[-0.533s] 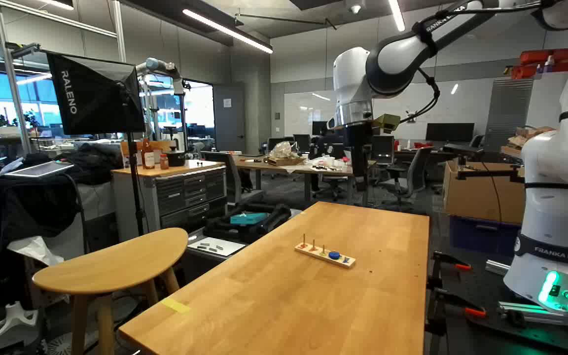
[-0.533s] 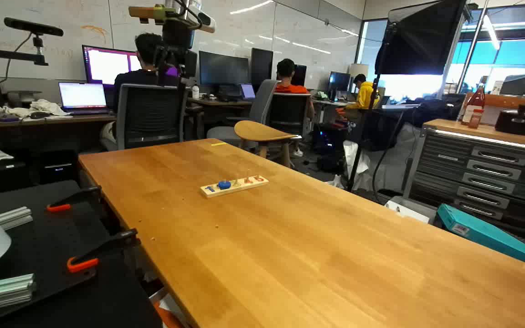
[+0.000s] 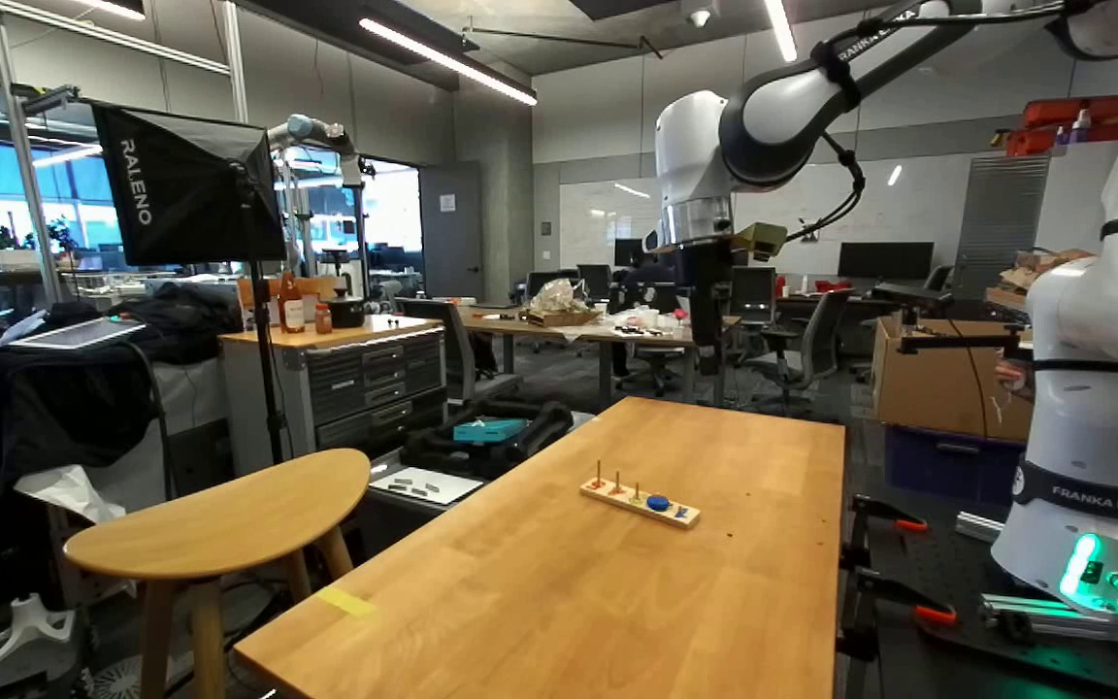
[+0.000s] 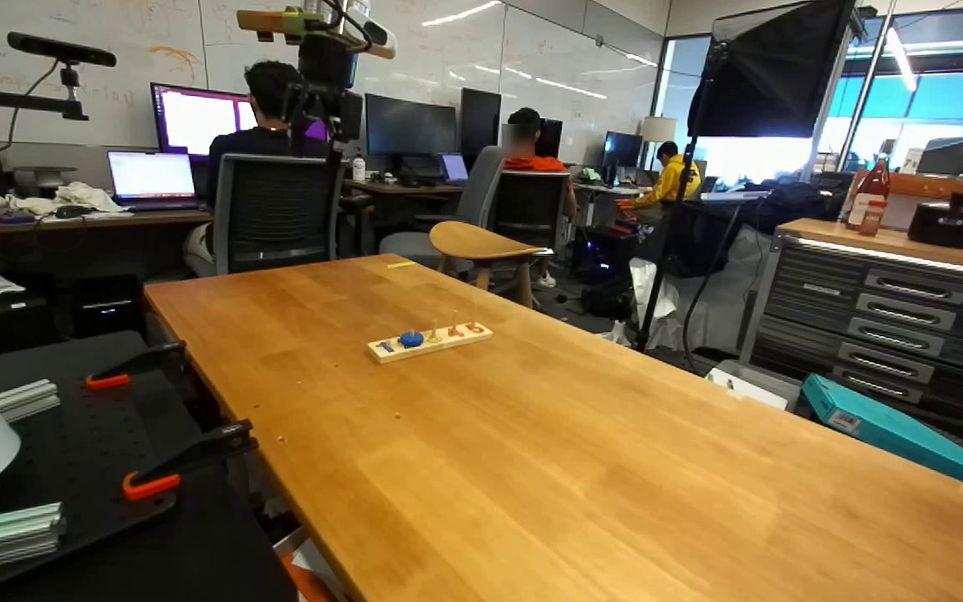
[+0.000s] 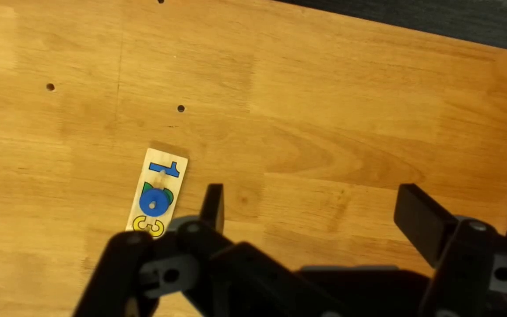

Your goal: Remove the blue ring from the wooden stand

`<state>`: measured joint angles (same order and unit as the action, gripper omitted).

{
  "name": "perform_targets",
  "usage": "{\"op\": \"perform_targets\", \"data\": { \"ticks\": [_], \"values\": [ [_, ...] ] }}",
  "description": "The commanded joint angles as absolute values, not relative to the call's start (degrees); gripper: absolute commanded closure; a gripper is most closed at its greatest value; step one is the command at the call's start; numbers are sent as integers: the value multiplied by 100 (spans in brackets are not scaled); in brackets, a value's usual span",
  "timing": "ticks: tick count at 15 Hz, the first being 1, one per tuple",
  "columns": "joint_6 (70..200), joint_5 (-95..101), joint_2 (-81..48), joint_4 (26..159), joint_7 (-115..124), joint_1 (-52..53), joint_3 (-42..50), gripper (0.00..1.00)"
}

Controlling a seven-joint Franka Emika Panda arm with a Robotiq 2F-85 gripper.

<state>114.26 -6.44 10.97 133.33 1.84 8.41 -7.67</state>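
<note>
1. Hand (image 5: 317, 211): fingers (image 5: 420, 220) spread wide apart, holding nothing; wood grain of the bench (image 5: 346, 114) shows through the gap.
2. Both exterior views: hand hangs raised, fingers pointing down, well apart from the wooden stand (image 5: 169, 182).
3. Wooden stand lies flat on the bench; in the wrist view part of the hand covers one end of it.
4. Blue ring (image 5: 154, 197) sits on the wooden stand, around a peg (image 5: 152, 204) whose tip shows at the ring's centre. It covers most of a green numeral (image 5: 169, 194), between a blue 1 (image 5: 172, 170) and a yellow 3 (image 5: 159, 227).
5. Wrist view: blue ring lies outside the span of the fingers, nearer one than the other.
6. In an exterior view, three pegs (image 3: 617, 482) stand up on the side of the blue ring away from the blue 1, each taller than the last.
7. Surroundings: yellow tape (image 3: 347, 601) on the bench near a corner; stool (image 3: 229, 510) near the bench; orange-tipped clamps (image 4: 201, 451) at the bench edge.
</note>
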Motion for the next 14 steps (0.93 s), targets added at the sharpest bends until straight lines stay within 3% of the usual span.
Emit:
{"op": "perform_targets", "data": {
  "ticks": [1, 10, 14],
  "values": [
    [11726, -523, 1028, 13420, 87, 883, -852, 0],
    [14365, 633, -1030, 12802, 481, 324, -320, 0],
    [14579, 926, -1762, 12778, 853, 399, 5, 0]
  ]
}}
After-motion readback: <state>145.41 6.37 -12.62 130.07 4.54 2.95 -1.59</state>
